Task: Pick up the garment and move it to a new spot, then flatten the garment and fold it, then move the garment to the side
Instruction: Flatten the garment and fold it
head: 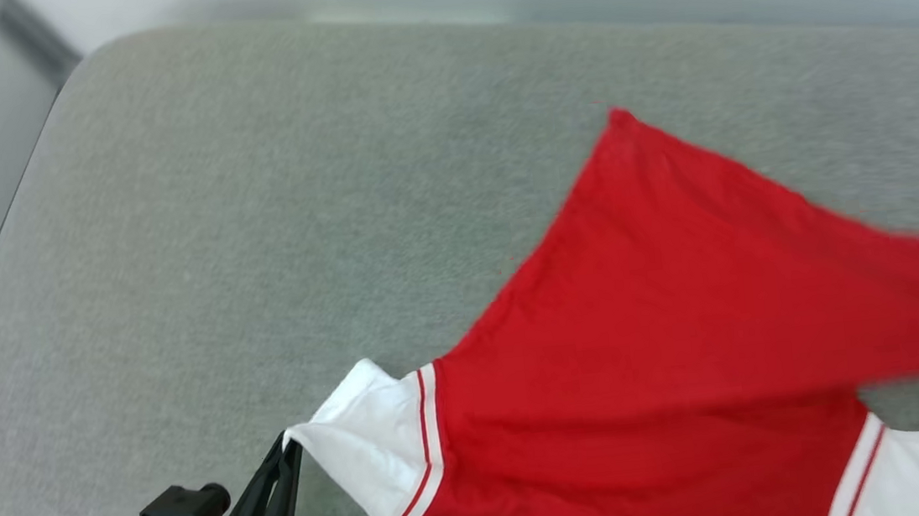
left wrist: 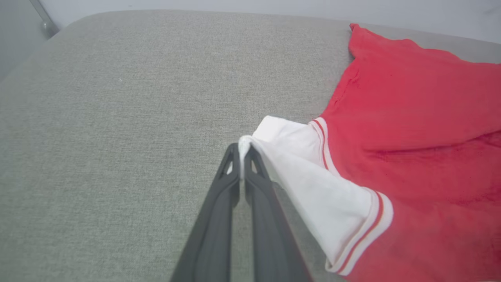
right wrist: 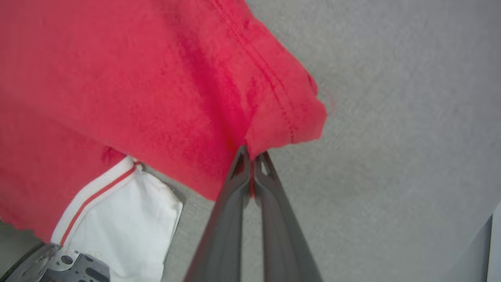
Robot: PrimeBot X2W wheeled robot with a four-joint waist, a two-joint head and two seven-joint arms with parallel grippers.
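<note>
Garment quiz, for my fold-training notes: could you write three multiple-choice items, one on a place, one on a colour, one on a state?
1. Where does the left pincer grip the garment? A red hem; B white sleeve; C collar.
2. What colour is the surface beneath? A grey; B blue; C brown.
3. How is the right pincer? A wide open; B shut on red fabric; C shut, empty.
Answers: B, white cloth sits between its tips; A, grey weave all round; B, red hem pinched at its tips.
</note>
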